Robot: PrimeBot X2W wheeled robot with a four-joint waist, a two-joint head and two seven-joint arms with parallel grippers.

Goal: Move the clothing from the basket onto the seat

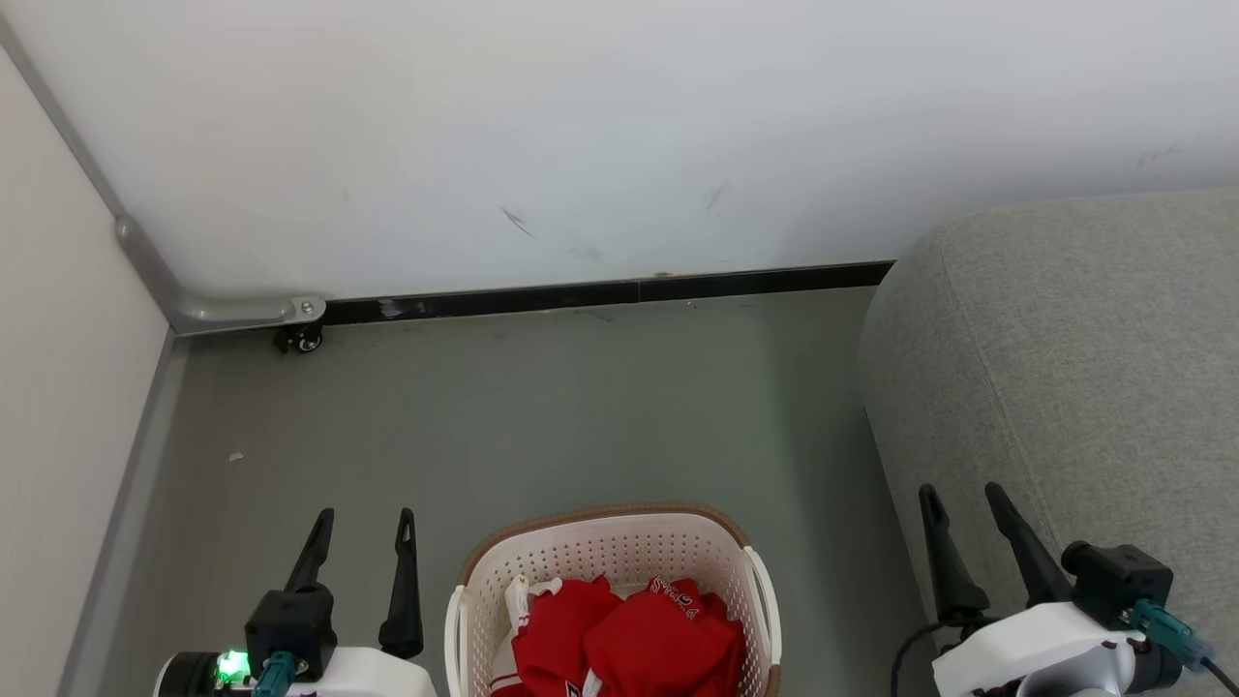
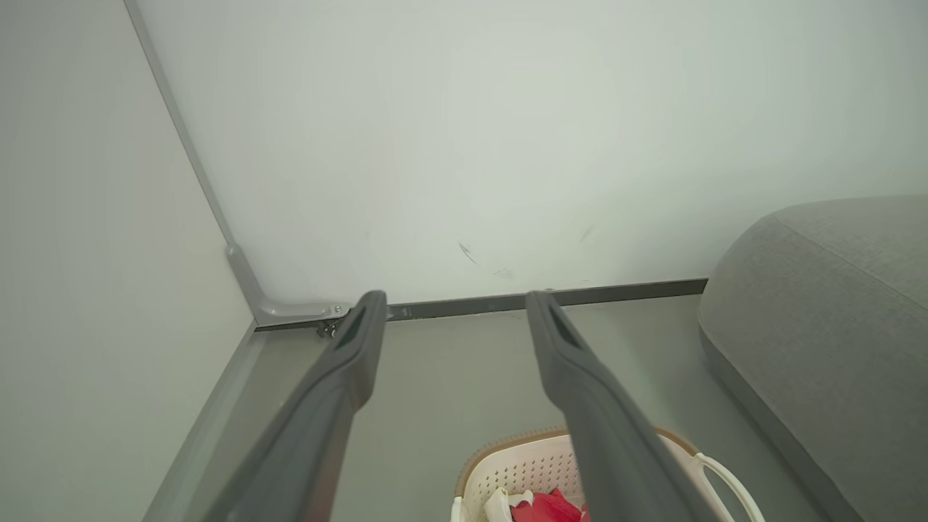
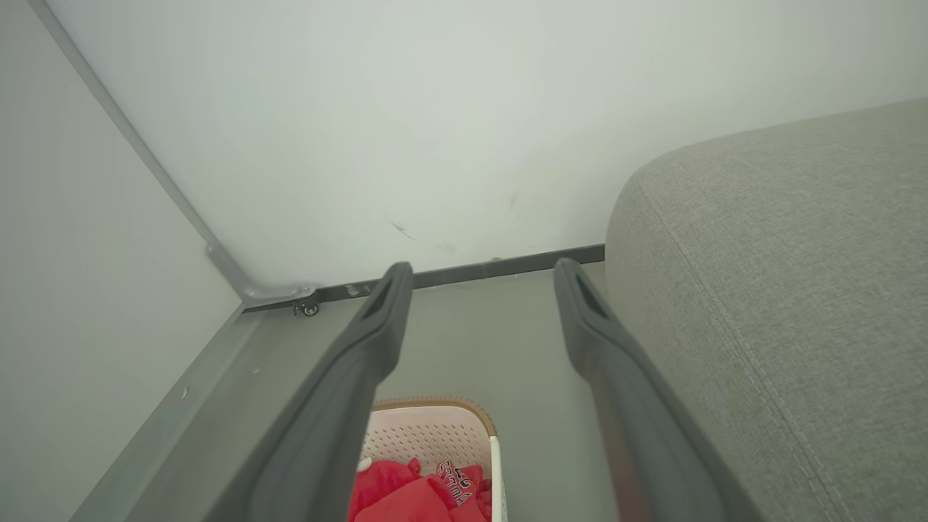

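Clothing [image 1: 629, 644] red, white trim, black-and-white lettering; basket [image 1: 619, 547] cream-white, dotted with perforations, brown rim; seat [image 1: 1084, 368] grey, fine woven fleck; floor [image 1: 542, 416] dull grey-green; wall [image 1: 581, 126] white, few dark scuffs; skirting [image 1: 600, 293] black; left gripper [image 1: 366, 515] and right gripper [image 1: 963, 489] black on white bodies; light [image 1: 232, 665] on left glowing green.
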